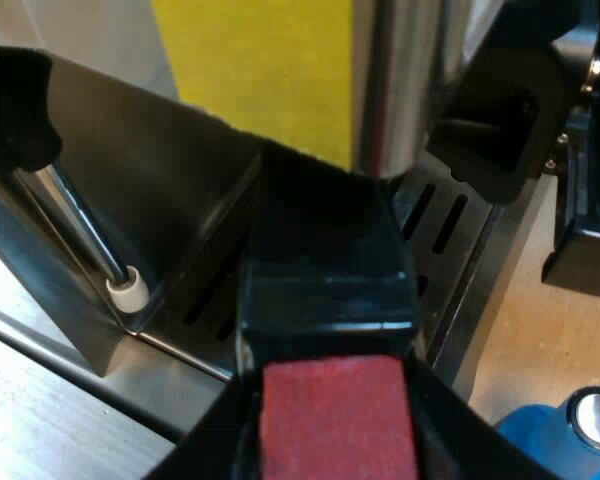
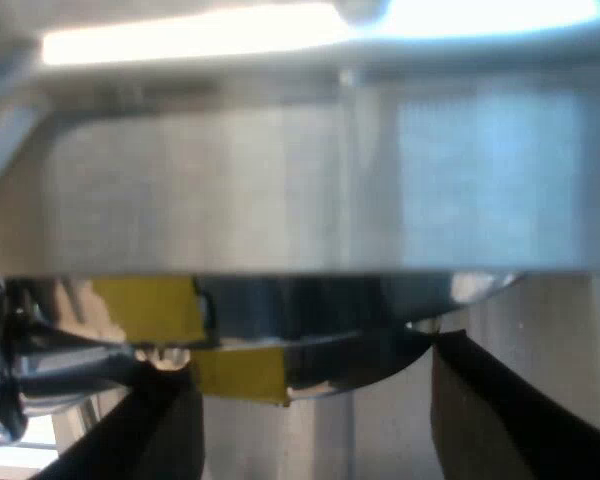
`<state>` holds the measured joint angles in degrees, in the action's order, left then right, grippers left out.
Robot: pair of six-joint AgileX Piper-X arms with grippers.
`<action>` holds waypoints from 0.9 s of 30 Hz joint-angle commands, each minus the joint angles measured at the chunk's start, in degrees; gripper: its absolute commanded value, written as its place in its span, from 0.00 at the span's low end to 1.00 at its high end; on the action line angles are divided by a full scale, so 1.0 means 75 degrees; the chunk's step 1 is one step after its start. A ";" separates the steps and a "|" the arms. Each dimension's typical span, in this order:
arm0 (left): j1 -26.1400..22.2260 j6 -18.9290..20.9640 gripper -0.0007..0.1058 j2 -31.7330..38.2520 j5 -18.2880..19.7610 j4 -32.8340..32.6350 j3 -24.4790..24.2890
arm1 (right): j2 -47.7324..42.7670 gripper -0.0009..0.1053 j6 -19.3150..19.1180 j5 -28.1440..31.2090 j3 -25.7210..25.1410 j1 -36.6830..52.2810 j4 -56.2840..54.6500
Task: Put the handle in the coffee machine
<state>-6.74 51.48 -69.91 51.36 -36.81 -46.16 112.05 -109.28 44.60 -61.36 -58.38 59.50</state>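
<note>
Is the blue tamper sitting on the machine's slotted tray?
No, the blue tamper stands on the wooden table, off the slotted tray.

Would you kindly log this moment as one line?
left pincer: shut on handle | handle: at machine front | right pincer: open, near machine

The left wrist camera sat right behind the left gripper (image 1: 332, 455) and faced forward along the held handle (image 1: 325, 290), from its red end (image 1: 337, 420) toward the espresso machine (image 1: 405, 90). It was very near the machine's front, looking slightly down on the slotted drip tray (image 1: 450, 225), with a blue tamper (image 1: 550, 440) beside the tray. The right wrist camera looked out between the right gripper's (image 2: 310, 410) 2 spread fingers (image 2: 160, 430) and faced brushed metal at very close range. The 2 views shared the yellow panel (image 1: 260, 70) and the polished metal beside it.
</note>
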 commanded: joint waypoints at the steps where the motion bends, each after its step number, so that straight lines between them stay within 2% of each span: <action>1: -0.0018 0.0165 0.01 0.0221 0.1008 0.0412 -0.0140 | -0.0059 0.50 -0.0088 0.0014 -0.0008 0.0024 0.0353; 10: -0.0018 0.0165 0.01 0.0221 0.1023 0.0138 -0.0140 | 0.0002 0.50 -0.0088 -0.0596 -0.0065 0.0189 0.0202; 27: -0.0018 0.0165 0.01 0.0221 0.1005 0.0125 -0.0140 | 0.0216 0.50 -0.0088 -0.0372 -0.0059 0.0140 0.0143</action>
<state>-6.74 52.33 -69.91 51.76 -38.16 -46.16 113.38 -109.53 41.73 -61.48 -57.29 60.01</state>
